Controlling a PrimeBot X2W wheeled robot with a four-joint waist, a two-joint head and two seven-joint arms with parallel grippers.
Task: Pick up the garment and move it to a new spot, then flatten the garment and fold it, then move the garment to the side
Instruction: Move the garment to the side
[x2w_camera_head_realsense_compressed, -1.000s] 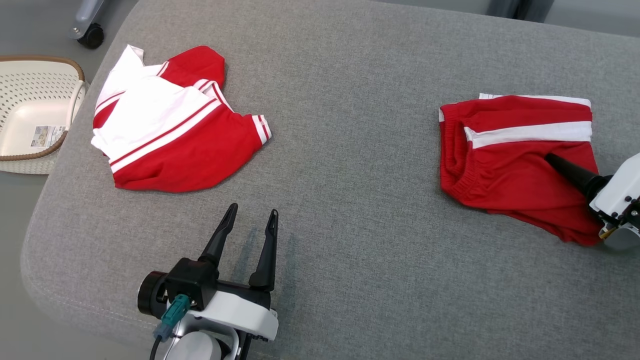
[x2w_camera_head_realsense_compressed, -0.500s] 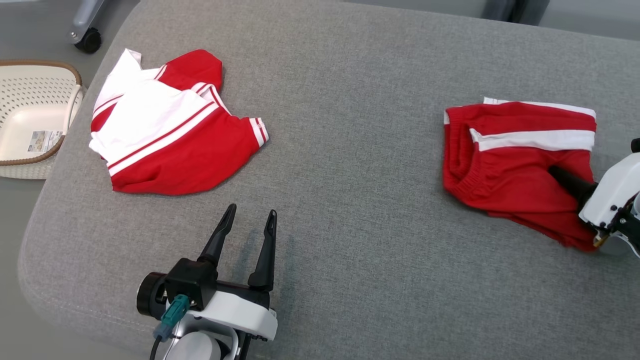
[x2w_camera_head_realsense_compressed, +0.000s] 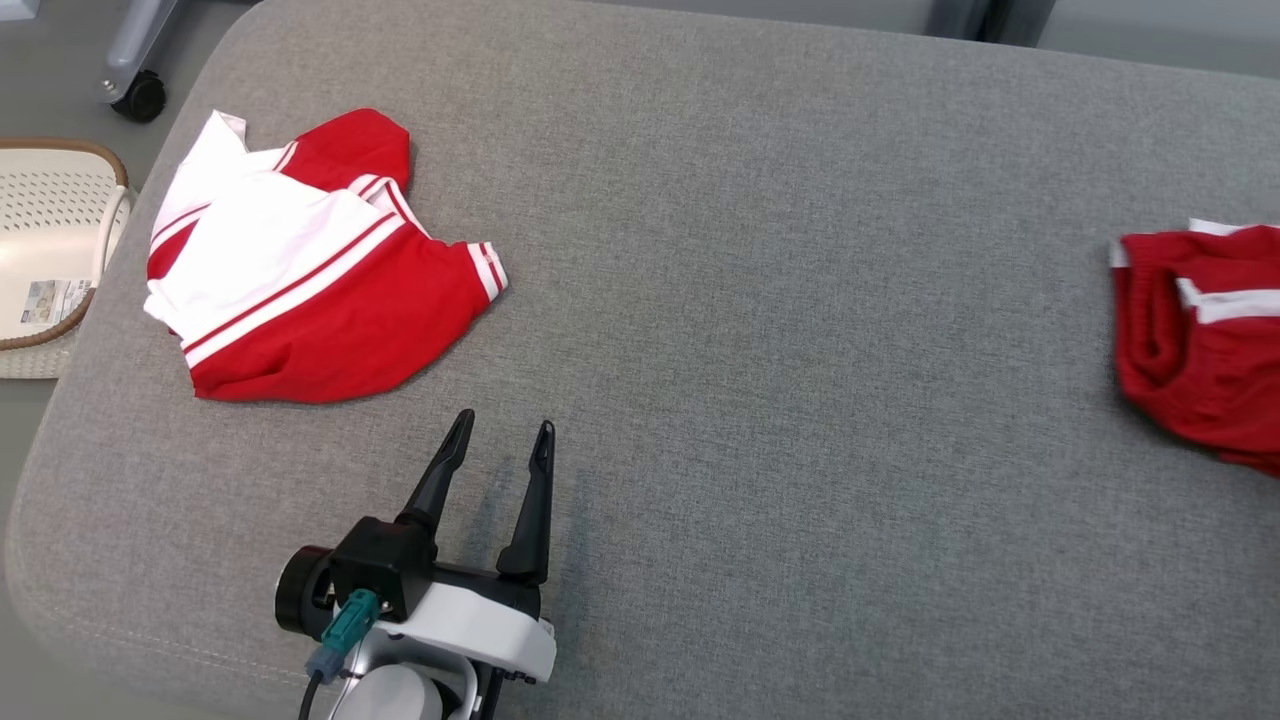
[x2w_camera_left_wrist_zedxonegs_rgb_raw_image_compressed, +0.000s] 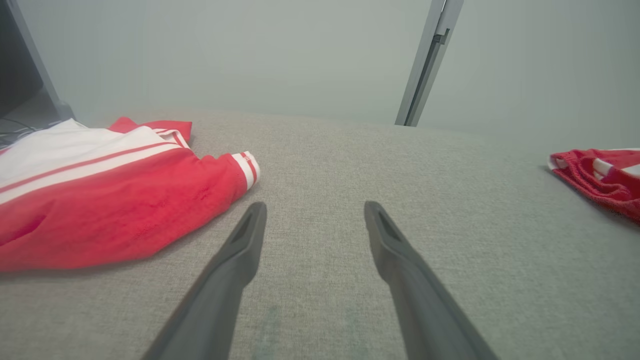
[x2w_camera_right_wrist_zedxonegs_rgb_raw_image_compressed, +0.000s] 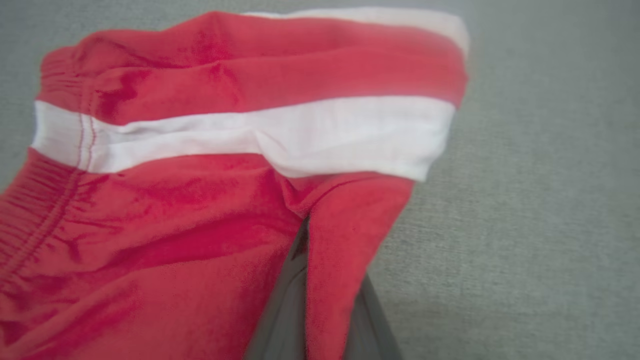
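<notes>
The right gripper (x2w_camera_right_wrist_zedxonegs_rgb_raw_image_compressed: 306, 240) is pressed together on a raised fold of the red, white-striped shorts (x2w_camera_right_wrist_zedxonegs_rgb_raw_image_compressed: 200, 200), the cloth pinched between its two fingers. The shorts lie far to the right on the grey fabric cushion (x2w_camera_head_realsense_compressed: 750, 300). The left gripper (x2w_camera_head_realsense_compressed: 505, 425) sits near the cushion's front edge, fingers spread and holding nothing. A crumpled red and white shirt (x2w_camera_head_realsense_compressed: 300, 300) lies toward the far left corner. Beside that corner, on the floor, are a cream basket (x2w_camera_head_realsense_compressed: 60, 145) and a caster wheel (x2w_camera_head_realsense_compressed: 140, 98). A metal post (x2w_camera_left_wrist_zedxonegs_rgb_raw_image_compressed: 425, 65) stands against the pale wall.
</notes>
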